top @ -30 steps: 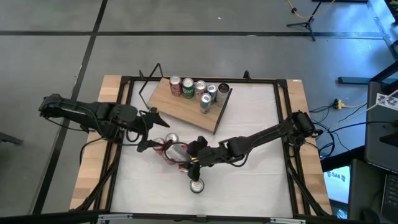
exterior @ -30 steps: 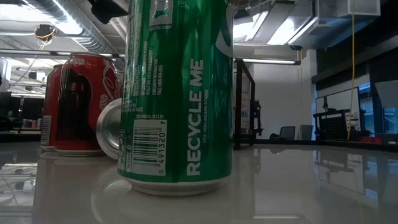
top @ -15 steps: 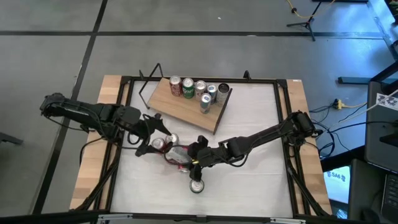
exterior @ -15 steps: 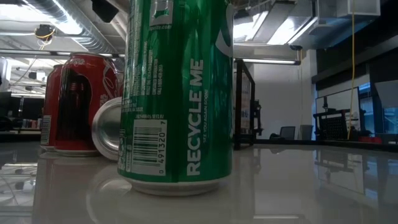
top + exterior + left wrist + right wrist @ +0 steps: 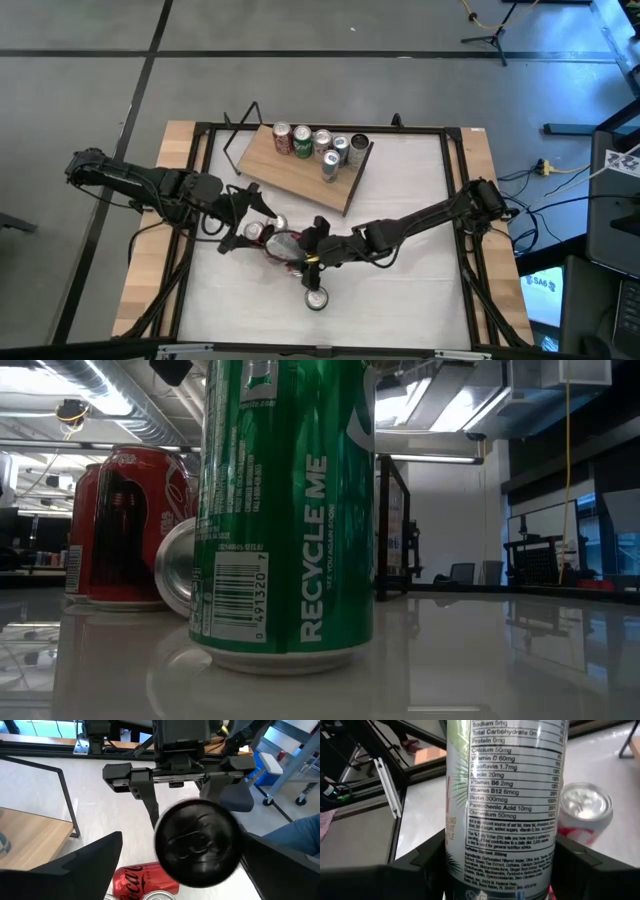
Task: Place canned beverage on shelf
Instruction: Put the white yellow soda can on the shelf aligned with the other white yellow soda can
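Observation:
My right gripper [image 5: 305, 252] is shut on a pale can with a nutrition label [image 5: 507, 805], above the table's middle. The can's dark top [image 5: 197, 842] faces my left gripper [image 5: 243, 226], which stands open just left of it, one finger on each side in the left wrist view. Below them are red cans [image 5: 140, 879] on the tabletop; one stands [image 5: 125, 525] and one lies on its side [image 5: 178, 565]. A green can [image 5: 316, 298] stands nearer the front edge. The wooden shelf [image 5: 295, 178] sits at the far middle and carries several cans [image 5: 320, 145]. My right gripper pinches the pale can's side wall [image 5: 465, 865] between its two fingers [image 5: 420, 867], which lie across the can. It comes from the table's right, slanting down. The can is lifted clear of the table, its top turned toward the left arm.
Black frame rails [image 5: 205, 190] run along the table's sides. The shelf's black wire support [image 5: 67, 802] stands near the left gripper. There is bare tabletop at the right [image 5: 420, 200] and at the near left [image 5: 230, 300].
My left gripper has swung a little toward the near edge and toward the held can, its fingers staying open. The right gripper and its can have stayed in place.

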{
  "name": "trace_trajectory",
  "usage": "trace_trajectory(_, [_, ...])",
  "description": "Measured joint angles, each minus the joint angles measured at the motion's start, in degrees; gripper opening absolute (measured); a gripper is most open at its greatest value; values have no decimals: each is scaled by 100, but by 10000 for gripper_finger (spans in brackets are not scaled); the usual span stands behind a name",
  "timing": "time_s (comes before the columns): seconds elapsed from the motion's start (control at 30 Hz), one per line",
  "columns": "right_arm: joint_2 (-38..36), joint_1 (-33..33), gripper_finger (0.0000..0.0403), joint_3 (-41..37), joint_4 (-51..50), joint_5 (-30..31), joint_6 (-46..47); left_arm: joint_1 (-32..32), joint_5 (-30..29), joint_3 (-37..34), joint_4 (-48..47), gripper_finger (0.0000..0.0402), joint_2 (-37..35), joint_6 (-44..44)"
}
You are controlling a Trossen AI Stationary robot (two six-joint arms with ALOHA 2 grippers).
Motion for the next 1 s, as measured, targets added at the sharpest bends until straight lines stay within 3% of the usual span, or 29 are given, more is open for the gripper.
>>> trace_trajectory(0.23, [1, -6, 257, 3, 117, 342, -70, 0, 7, 0, 5, 397, 0, 0])
trace_trajectory(0.63, [1, -79, 257, 3, 236, 350, -219, 0, 1, 0, 127, 395, 0, -153])
trace_trajectory(1.0, [1, -74, 257, 3, 414, 352, -352, 0, 7, 0, 171, 341, 0, -166])
